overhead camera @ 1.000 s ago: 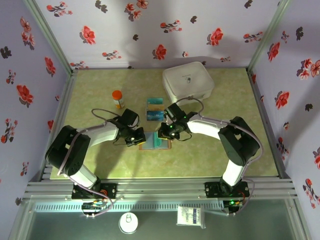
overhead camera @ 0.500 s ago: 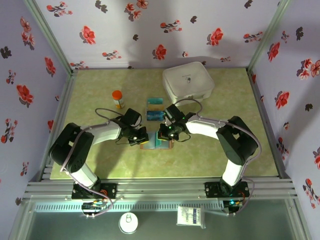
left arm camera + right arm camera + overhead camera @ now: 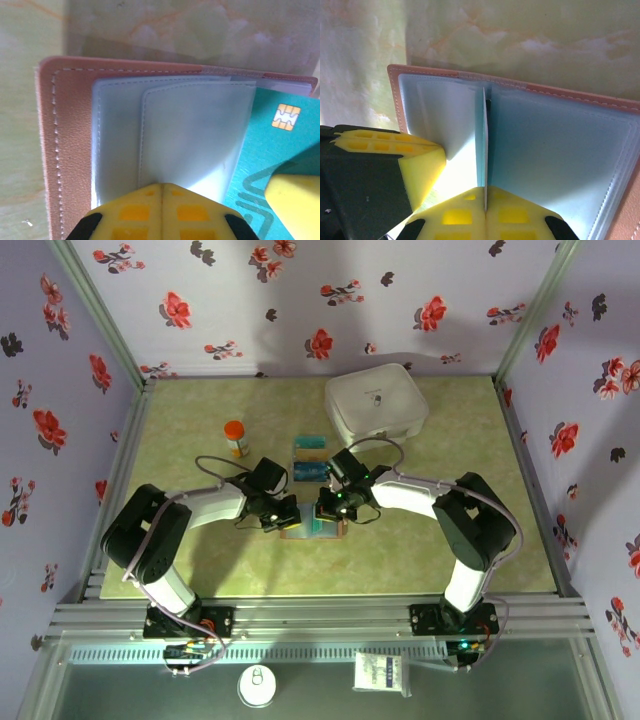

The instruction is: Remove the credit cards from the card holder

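Top external: green marbled table, floral walls, both jaws closed at card holder.

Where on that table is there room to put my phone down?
Roomiest: the back-left table, behind the orange bottle and left of the white case. Also the front strip between the arms. Crowded mid-table: left gripper and right gripper over the wallet, cards just behind.

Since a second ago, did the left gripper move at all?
Yes. The left gripper slid a little to the right, farther from the orange-capped bottle and further onto the card holder.
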Tool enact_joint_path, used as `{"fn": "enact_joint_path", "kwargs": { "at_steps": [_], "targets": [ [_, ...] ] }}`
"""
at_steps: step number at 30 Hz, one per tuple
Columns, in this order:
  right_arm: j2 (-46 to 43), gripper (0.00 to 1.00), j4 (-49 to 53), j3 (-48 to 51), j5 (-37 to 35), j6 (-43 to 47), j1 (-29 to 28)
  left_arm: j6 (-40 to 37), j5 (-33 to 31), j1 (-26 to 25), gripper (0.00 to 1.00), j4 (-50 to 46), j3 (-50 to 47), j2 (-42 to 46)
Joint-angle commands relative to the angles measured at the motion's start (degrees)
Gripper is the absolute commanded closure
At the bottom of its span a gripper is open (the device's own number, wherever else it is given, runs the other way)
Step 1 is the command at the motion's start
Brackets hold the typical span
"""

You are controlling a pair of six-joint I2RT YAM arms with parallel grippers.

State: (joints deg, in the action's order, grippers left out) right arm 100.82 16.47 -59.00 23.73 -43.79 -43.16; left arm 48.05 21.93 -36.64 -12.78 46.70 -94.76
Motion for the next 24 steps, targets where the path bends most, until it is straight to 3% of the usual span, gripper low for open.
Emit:
{"fn": "enact_joint_path", "kwargs": {
  "at_steps": [1, 13, 24],
  "targets": [
    [-2.7, 0.94, 4.4, -2.6, -2.9, 2.2, -0.5, -0.9, -3.6, -0.2, 1.0, -4.4, -0.3, 1.4],
    [-5.5, 0.95, 18.9, -11.0, -9.3, 13.4, 1.7, -2.3, -5.9, 1.7, 1.0, -7.4, -2.8, 5.9],
    [1.1, 0.96, 32.2, -27.2, -12.2, 47.5, 5.3, -3.2, -5.7, 2.8, 0.99, -8.7, -2.3, 9.0]
  ]
}}
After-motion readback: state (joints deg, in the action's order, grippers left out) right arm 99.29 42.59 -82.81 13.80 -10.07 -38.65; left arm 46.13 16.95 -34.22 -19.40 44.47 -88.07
